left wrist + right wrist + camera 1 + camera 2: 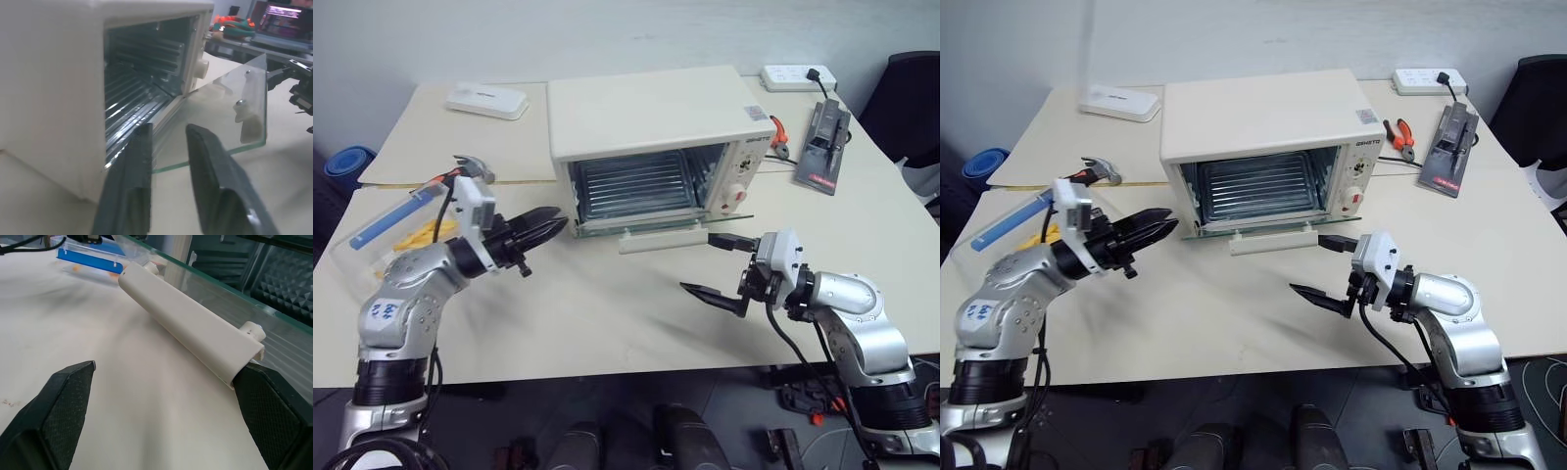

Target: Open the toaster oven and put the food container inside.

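The cream-white toaster oven stands at the table's middle. Its glass door is folded only partly down, with the white bar handle at the front, and the wire rack inside is bare. The food container, clear with blue strips and yellow fries, lies at the left behind my left arm. My left gripper hovers just left of the oven's opening, its fingers drawn nearly together around nothing. My right gripper stands open in front of the handle's right end, holding nothing.
A flat white device lies at the back left and a hammer near the container. A power strip, orange pliers and a black tool sit at the back right. The table's front edge runs on the near side of both grippers.
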